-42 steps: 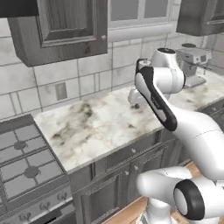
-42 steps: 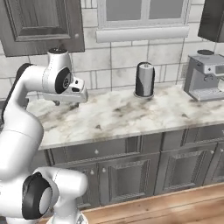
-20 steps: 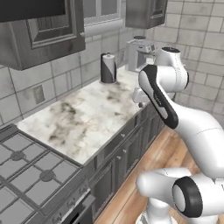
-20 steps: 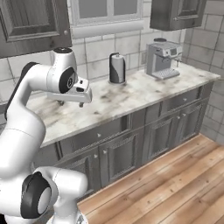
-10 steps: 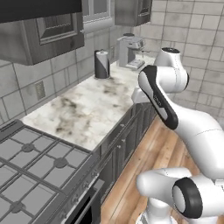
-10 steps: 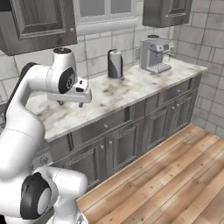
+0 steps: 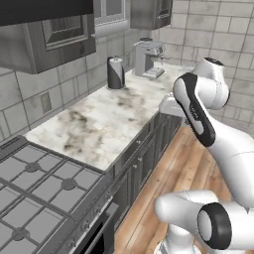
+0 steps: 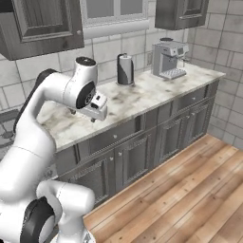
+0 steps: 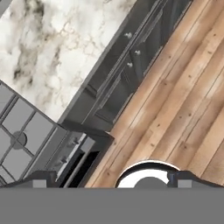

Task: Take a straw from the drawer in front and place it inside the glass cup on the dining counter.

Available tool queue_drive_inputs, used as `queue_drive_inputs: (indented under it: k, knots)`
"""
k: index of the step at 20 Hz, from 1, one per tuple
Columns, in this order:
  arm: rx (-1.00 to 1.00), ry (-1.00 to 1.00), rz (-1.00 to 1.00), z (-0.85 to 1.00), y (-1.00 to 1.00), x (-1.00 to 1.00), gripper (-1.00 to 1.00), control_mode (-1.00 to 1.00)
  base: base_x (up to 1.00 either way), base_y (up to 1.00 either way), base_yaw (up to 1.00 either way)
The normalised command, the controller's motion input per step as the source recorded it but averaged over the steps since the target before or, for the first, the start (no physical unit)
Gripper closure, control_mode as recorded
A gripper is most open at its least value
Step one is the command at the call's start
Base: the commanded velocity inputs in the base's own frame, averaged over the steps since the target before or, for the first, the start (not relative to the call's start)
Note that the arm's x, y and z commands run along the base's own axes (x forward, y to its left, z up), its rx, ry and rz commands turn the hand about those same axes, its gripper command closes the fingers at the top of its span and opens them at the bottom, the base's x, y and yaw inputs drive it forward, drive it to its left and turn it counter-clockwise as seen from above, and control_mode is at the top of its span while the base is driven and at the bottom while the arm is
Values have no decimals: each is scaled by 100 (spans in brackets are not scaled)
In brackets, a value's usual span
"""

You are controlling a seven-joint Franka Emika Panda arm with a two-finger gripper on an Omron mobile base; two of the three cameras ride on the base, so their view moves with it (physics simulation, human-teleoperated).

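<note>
My gripper (image 8: 83, 116) hangs open and empty above the floor in front of the marble worktop (image 8: 142, 95). In the hand view its fingertips (image 9: 39, 181) stand wide apart, looking down on the worktop, cabinet fronts and floor. Shut drawer fronts (image 8: 114, 135) run under the worktop (image 7: 99, 124); I cannot tell which one is the drawer named in the task. The straw, the glass cup and the dining counter are out of view.
A gas hob (image 7: 34, 198) adjoins the worktop on the left, with a black-windowed oven door (image 9: 78, 157) below it. A dark canister (image 8: 125, 69) and a coffee machine (image 8: 168, 59) stand at the back. Wood floor (image 8: 190, 180) lies open to the right.
The whole picture has shifted: the base has turned, so the worktop swings off at an angle and more hob and floor show. The arm has shifted a little and the gripper stays open.
</note>
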Motion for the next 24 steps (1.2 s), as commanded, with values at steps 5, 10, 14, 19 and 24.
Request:
queue_drive_inputs:
  k: [5, 10, 14, 19, 24]
  knots:
    - [43, 2, -3, -22, -99, 9, -100, -100, 0, 0, 0]
    - [43, 0, 0, -44, -70, 25, -100, -100, 0, 0, 0]
    - [45, 0, 0, -67, -24, 55, -100, -100, 0, 0, 0]
    - [43, 0, 0, -73, -3, 61, -100, -100, 0, 0, 0]
    - [33, 0, 0, -58, 0, 55, -100, -100, 0, 0, 0]
